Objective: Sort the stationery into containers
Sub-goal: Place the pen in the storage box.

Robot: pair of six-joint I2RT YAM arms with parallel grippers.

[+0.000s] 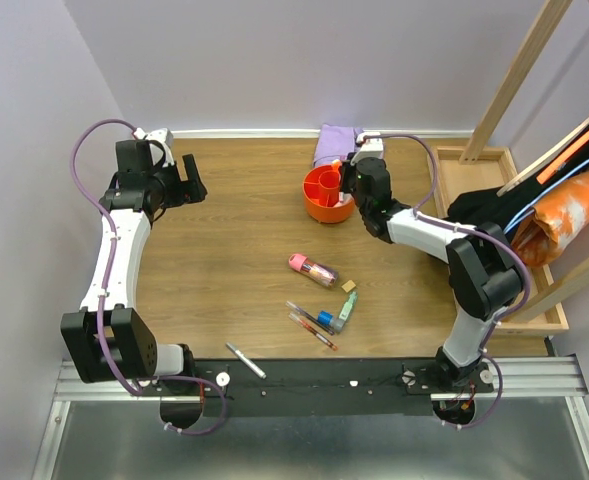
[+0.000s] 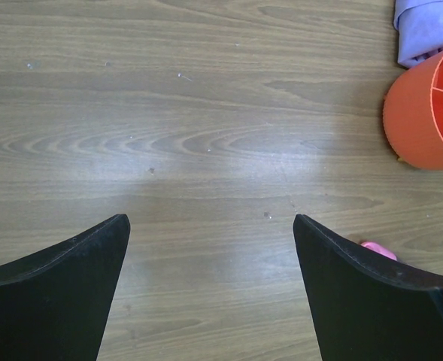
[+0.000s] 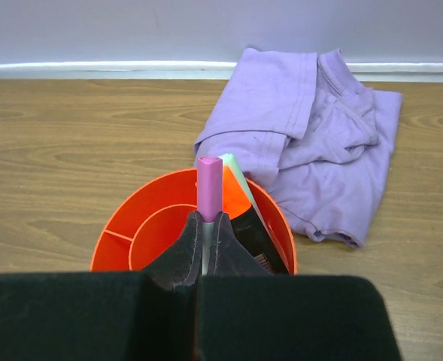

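The round orange cup (image 1: 326,194) with inner dividers stands at the back middle of the table; it also shows in the right wrist view (image 3: 153,226) and the left wrist view (image 2: 424,113). My right gripper (image 3: 206,226) is shut on a white pen with a pink cap (image 3: 210,188) and holds it over the cup's rim, above its right side. An orange and a mint highlighter (image 3: 236,184) stand in the cup. On the table lie a pink tube (image 1: 312,268), a tan eraser (image 1: 349,286), a mint highlighter (image 1: 346,312), red and dark pens (image 1: 311,327) and a white pen (image 1: 245,360). My left gripper (image 2: 210,226) is open and empty at the far left.
A lilac cloth (image 3: 311,150) lies right behind the cup against the back wall. A shallow wooden tray (image 1: 494,170) stands at the right with dark and orange cloth on it. A wooden frame leans over the right side.
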